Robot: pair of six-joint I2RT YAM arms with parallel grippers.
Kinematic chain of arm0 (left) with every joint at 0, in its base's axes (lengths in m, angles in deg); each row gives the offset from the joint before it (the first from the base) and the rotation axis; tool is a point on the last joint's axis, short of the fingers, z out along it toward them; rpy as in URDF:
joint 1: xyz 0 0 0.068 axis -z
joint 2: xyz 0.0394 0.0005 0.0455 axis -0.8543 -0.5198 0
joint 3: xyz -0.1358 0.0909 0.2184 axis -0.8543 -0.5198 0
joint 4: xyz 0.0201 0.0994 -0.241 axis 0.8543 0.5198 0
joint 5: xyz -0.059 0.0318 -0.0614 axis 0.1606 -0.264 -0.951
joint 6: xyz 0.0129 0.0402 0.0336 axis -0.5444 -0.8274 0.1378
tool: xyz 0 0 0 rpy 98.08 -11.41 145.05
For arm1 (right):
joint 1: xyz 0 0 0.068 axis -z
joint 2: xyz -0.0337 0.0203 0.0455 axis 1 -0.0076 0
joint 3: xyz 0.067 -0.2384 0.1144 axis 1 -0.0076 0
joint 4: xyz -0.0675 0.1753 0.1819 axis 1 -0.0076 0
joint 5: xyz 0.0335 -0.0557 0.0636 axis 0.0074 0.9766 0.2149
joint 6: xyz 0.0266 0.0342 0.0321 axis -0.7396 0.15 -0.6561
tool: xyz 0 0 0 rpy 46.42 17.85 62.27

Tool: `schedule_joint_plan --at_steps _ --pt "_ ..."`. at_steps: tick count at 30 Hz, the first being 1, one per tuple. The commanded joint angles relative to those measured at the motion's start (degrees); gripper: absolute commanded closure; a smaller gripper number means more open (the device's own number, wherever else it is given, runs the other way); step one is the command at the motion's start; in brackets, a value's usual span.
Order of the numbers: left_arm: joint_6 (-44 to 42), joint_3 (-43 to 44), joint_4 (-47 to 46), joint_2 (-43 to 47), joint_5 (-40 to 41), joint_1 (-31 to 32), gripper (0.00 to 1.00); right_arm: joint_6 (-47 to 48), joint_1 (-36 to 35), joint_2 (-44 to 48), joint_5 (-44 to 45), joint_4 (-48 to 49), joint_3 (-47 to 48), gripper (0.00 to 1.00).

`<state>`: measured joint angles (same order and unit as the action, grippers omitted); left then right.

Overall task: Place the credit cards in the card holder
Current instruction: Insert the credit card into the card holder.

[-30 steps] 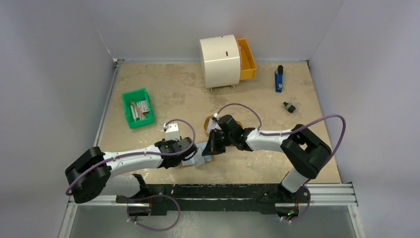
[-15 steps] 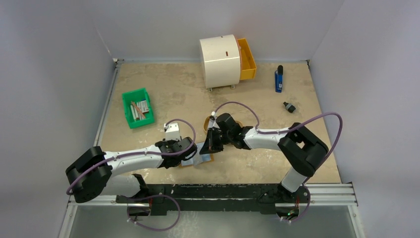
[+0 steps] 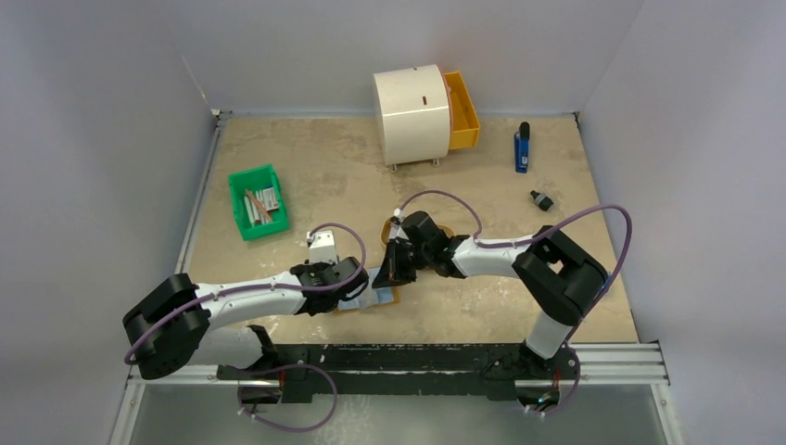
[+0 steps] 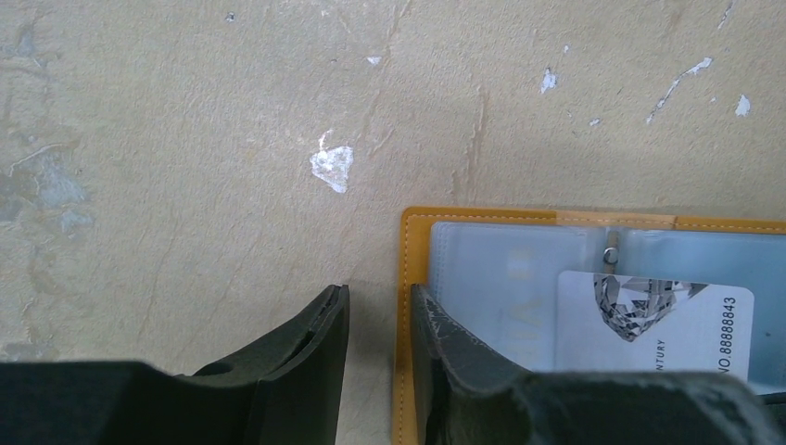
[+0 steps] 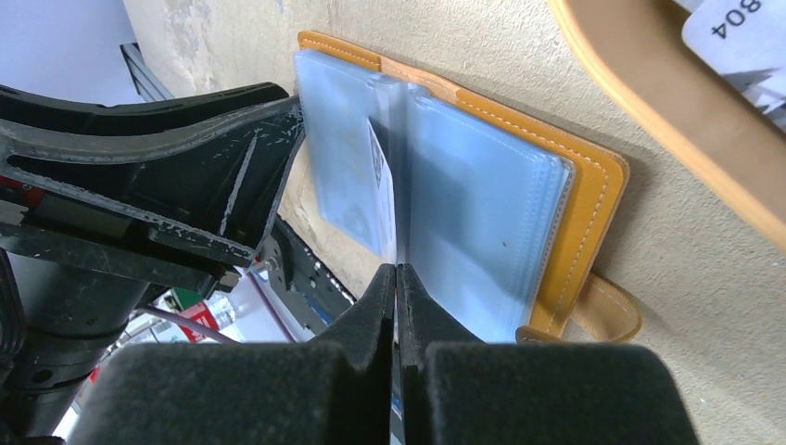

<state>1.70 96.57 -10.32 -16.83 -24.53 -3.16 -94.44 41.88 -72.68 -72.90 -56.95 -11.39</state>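
Since a second ago my right gripper (image 5: 397, 271) has crept a little to the left across the open card holder (image 5: 482, 185), and my left gripper (image 4: 376, 297) has narrowed slightly without leaving its place. Counting: one card holder, one credit card (image 5: 382, 199) in my right grip, and more pale cards (image 5: 737, 32) in the single tan tray (image 5: 640, 88), cropped too hard to number. My left wrist view shows one white card with a diamond print over the sleeves; I cannot tell whether it is the one I hold. My right jaws are closed flat on the card's near end. It shows edge-on to that camera, long axis running away from my fingertips, its far end down among the clear sleeves at the fold. My left jaws stand partly apart and clamp nothing: one finger (image 4: 306, 343) is over the bare table (image 4: 185, 139), the other (image 4: 454, 352) over the holder's left border. The holder lies opened flat near the table's front edge, between my two wrists and just in front of the tray, long axis roughly left to right in the overhead view, sleeves facing up, strap tab curling out from the right cover. Further back stand one green bin (image 3: 255, 201) and one white cabinet (image 3: 412, 113) with one orange drawer (image 3: 462, 109) pulled out.
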Motion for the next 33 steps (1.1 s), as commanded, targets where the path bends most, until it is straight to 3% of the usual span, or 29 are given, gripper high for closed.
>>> schedule_joint_plan --at_steps 1,33 --pt "1.0 -0.5 -1.2 0.1 -0.1 -0.2 0.71 0.2 0.5 -0.1 0.8 2.0 1.0 1.0" --pt "4.4 -3.8 -5.7 1.2 -4.0 -0.2 0.75 -2.3 0.0 -3.0 1.8 7.0 -0.3 1.0"
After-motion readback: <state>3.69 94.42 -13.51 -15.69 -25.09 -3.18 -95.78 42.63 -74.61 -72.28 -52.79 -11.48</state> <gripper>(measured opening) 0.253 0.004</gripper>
